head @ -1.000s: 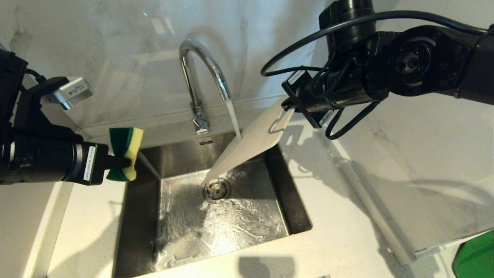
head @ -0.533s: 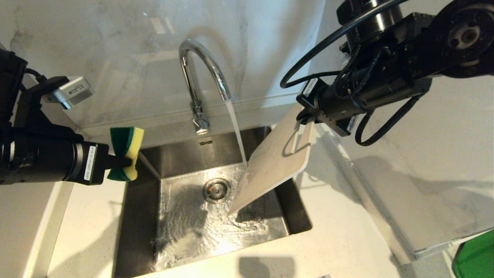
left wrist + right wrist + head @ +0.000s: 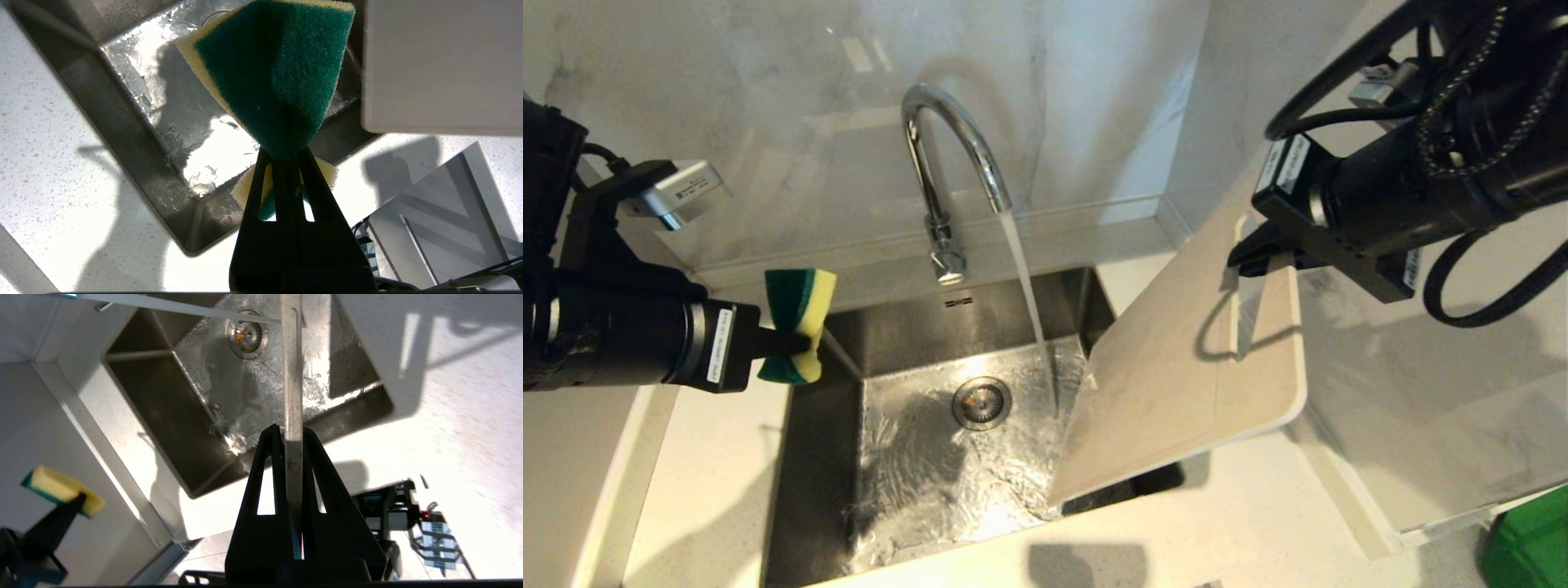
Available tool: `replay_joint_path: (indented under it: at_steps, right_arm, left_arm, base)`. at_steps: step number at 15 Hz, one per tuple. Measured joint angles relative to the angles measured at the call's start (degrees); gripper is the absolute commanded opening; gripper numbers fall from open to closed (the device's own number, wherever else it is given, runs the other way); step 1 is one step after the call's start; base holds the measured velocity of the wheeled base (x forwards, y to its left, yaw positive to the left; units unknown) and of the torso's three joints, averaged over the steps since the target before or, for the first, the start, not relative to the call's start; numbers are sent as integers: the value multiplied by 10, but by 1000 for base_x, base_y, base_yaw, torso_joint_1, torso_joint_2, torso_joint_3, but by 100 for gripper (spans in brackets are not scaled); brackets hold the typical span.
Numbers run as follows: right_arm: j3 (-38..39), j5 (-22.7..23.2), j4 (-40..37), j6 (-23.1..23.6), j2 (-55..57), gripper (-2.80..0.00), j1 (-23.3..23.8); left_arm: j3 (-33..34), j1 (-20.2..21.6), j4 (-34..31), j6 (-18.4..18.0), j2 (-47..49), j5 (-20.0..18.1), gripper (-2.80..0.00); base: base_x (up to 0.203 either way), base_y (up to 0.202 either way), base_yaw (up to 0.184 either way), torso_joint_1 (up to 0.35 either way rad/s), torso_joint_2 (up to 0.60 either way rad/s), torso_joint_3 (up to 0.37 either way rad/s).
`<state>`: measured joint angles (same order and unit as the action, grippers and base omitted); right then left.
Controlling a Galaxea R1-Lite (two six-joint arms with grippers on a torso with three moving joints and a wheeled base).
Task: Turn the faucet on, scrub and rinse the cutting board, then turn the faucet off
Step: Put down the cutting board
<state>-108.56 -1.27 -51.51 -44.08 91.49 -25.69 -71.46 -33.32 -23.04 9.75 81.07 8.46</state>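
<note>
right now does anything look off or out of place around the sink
Yes. The faucet runs, but its stream falls past the cutting board, held tilted at the sink's right side by the right gripper, so water hits the basin instead.

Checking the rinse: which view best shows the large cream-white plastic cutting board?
The head view: the cream-white plastic cutting board shows its whole face, tilted over the sink. The left wrist view shows one corner; the right wrist view, its thin edge.

Green-and-yellow sponge (image 3: 796, 325) left of a wet steel sink (image 3: 907, 343) — white speckled countertop (image 3: 711, 490) around it
</note>
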Motion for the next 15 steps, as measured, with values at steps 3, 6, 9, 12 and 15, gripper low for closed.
replay_joint_path:
  at_steps: [3, 6, 9, 12, 15]
  right_arm:
    - [46, -9, 1, 22, -45, -280, -1]
    - [108, -30, 1, 30, -88, -280, 0]
    - [163, -31, 1, 30, -125, -280, 0]
    - [191, -33, 2, 31, -152, -280, 0]
    - [155, -31, 6, 26, -158, -280, 0]
  left_arm:
    - [-1, -6, 0, 0, 4, 0, -280]
    - [-1, -11, 1, 2, 6, -4, -280]
    - [-1, -13, 1, 1, 10, -5, -280]
    - [-1, -14, 2, 1, 15, -5, -280]
    - [-2, -18, 1, 1, 20, -5, -280]
  base:
    - [0, 0, 0, 0, 0, 0]
    - [0, 0, 0, 0, 0, 0]
    - [0, 0, 0, 0, 0, 0]
    - [0, 0, 0, 0, 0, 0]
    - [0, 0, 0, 0, 0, 0]
